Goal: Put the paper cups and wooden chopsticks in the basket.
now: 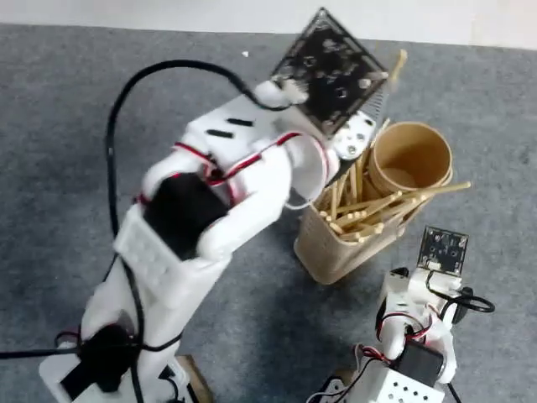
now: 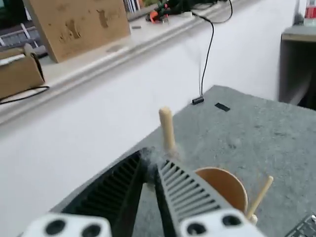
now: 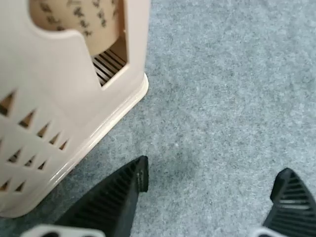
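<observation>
Grey tabletop. Left gripper (image 2: pixel 150 160) jaws clamped on one wooden chopstick (image 2: pixel 166 126), near upright, above basket (image 1: pixel 323 252) mid-right; release likely drops it in. Right gripper (image 3: pixel 215 170) jaws apart beside basket.

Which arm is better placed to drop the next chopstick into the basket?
Left. The left gripper is shut on a wooden chopstick over the basket, with the paper cup just below. The right gripper is open and empty, low over the mat beside the basket.

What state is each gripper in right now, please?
Left gripper: closed on a chopstick.
Right gripper: open, holding nothing.
</observation>
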Tool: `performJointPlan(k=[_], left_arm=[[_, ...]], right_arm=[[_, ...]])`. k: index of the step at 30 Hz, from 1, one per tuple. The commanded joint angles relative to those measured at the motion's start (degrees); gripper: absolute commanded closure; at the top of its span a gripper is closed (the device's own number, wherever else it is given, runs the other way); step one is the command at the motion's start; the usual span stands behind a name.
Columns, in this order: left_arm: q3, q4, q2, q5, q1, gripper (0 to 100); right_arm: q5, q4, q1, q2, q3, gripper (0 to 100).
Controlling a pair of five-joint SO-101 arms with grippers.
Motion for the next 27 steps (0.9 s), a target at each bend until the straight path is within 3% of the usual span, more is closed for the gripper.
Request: performJointPlan(k=[1, 7, 15, 23, 27], left_arm=[[-2.0, -0.3, 1.5, 0.4, 2.3, 100], [-2.0, 2.7, 1.6, 0.3, 2.2, 98], [-2.5, 6.2, 1.5, 0.2, 1.5, 83], [-9.9, 7.6, -1.0, 0.2, -11.3, 88], [-7.3, 14.4, -0.8, 0.1, -14.5, 88]], right_arm=[[0.5, -1.1, -0.5, -0.4, -0.2, 62.0], [0.5, -1.1, -0.5, -0.4, -0.2, 62.0], [0.7, -1.1, -0.4, -0.4, -0.2, 62.0], [0.7, -1.1, -0.2, -0.4, -0.2, 62.0], [0.6, -1.1, -0.2, -0.4, -0.2, 62.0]])
